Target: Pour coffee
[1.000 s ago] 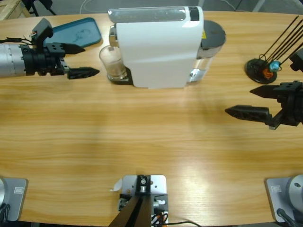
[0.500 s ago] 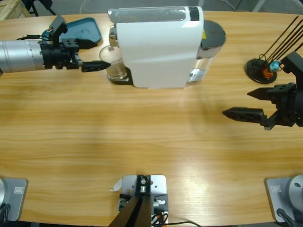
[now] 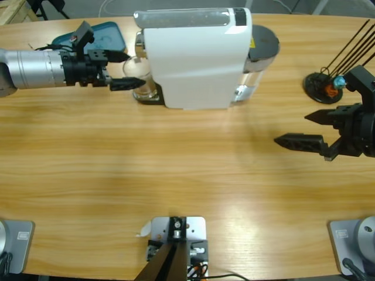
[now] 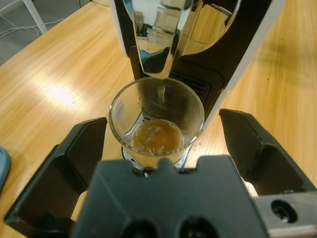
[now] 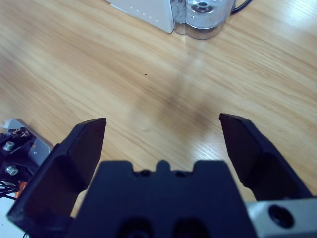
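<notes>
A clear glass (image 4: 156, 119) stands under the spout of the white coffee machine (image 3: 196, 55), with a shallow layer of brown coffee (image 4: 157, 137) at its bottom. In the high view the glass (image 3: 140, 82) sits at the machine's left end. My left gripper (image 3: 124, 70) is open, one jaw on each side of the glass without touching it. My right gripper (image 3: 307, 129) hangs open over bare table at the right, with nothing between its jaws. In the right wrist view that gripper (image 5: 163, 134) looks down on wood.
A teal tray (image 3: 99, 38) lies at the back left behind the left arm. A black stand with thin rods (image 3: 326, 85) sits at the back right. The machine's clear water tank (image 5: 203, 15) is at its right end.
The left arm has moved right, bringing its open jaws from beside the tray to either side of the glass. The right gripper has shifted slightly left.
</notes>
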`<action>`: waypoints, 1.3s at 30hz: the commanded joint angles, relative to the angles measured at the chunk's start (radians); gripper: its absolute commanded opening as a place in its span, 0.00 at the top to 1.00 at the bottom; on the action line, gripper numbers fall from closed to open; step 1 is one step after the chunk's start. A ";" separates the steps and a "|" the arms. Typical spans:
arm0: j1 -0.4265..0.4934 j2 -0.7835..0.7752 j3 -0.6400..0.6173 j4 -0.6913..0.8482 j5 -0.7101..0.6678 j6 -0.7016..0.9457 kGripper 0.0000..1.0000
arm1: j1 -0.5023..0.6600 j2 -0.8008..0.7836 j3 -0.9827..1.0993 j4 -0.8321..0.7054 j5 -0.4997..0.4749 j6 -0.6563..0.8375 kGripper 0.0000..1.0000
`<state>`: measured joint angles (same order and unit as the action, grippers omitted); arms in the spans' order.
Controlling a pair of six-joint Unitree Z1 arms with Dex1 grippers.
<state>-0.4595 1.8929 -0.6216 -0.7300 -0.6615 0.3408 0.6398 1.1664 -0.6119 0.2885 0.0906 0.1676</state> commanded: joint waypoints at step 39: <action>0.104 -0.280 0.129 -0.114 0.291 -0.163 1.00 | 0.011 0.022 -0.011 0.015 -0.012 0.012 0.00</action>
<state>-0.4486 1.8249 -0.5331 -0.8363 -0.5400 0.2794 0.6398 1.1872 -0.6135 0.2920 0.0906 0.1677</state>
